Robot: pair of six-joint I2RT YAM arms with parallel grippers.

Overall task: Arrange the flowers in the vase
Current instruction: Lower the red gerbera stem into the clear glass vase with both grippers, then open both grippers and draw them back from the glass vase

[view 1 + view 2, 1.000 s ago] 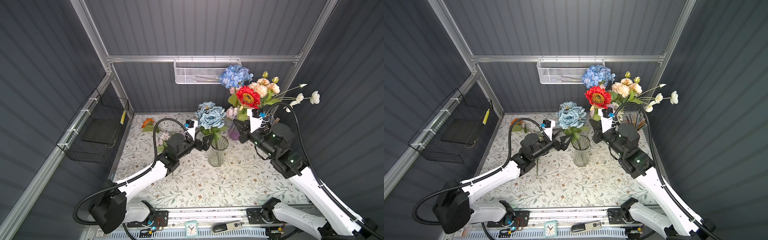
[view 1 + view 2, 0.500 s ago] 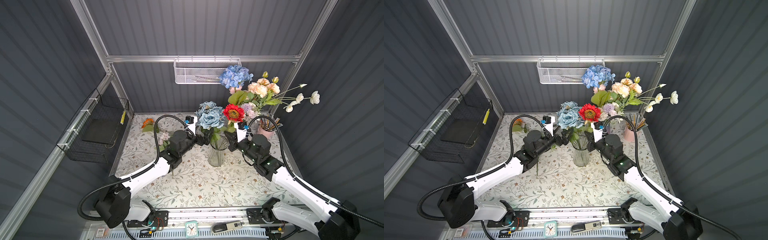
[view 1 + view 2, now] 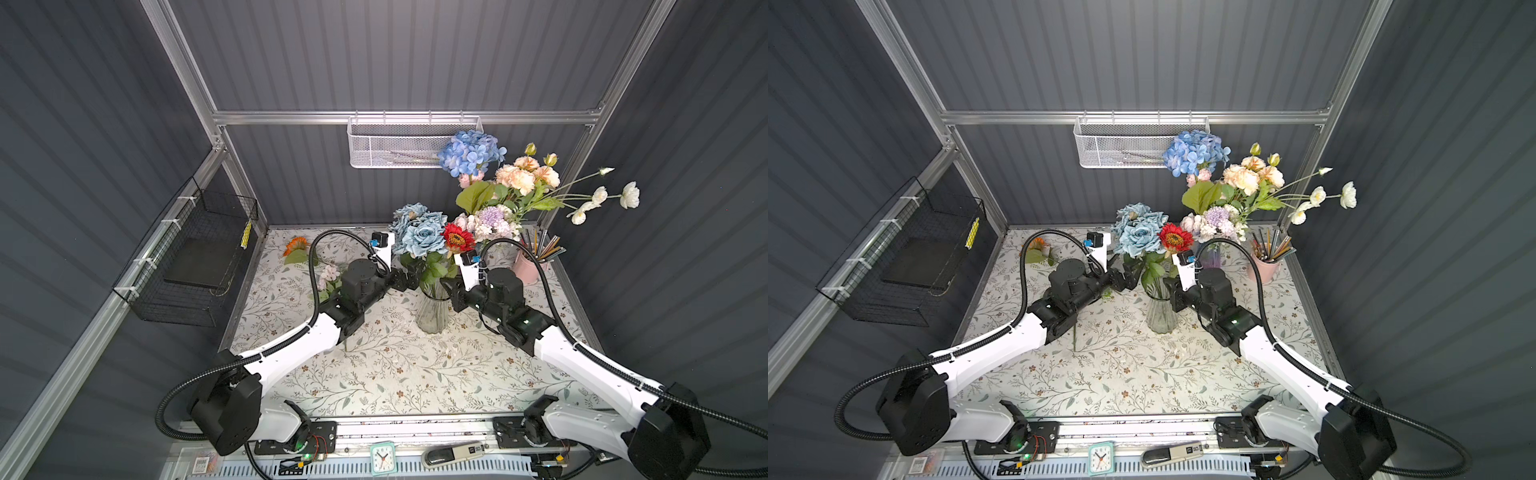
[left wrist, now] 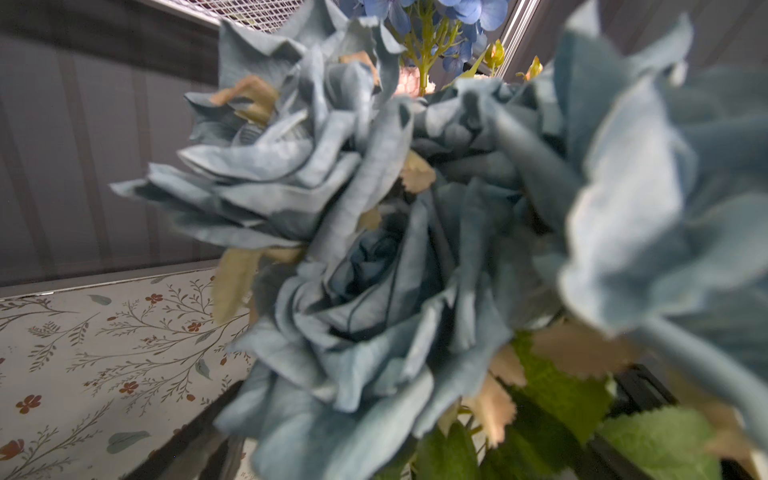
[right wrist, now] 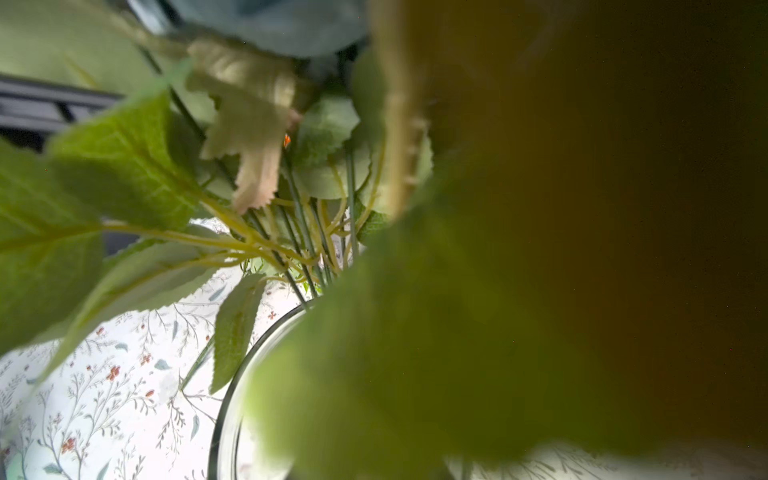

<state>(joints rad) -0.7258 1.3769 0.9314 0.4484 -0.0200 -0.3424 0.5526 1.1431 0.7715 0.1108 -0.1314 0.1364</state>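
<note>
A robot lab's enclosed test cell, dressed as a home tabletop.
Grey ribbed wall panels (image 3: 395, 54) in an aluminium frame (image 3: 399, 117) box in a floral tablecloth (image 3: 395, 374); two white robot arms (image 3: 291, 349) are mounted on a front rail (image 3: 415, 428), with wire baskets (image 3: 399, 145) on the walls, a small clock (image 3: 382, 457) and a glass vase (image 3: 432, 316).

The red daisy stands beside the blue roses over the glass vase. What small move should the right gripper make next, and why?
Probably open the right gripper wide, freeing the stem before any retreat. The red daisy stands beside the blue roses, its stem seems to enter the glass vase, and the gripper sits by the rim. In the right wrist view, leaves hide its jaws.
</note>
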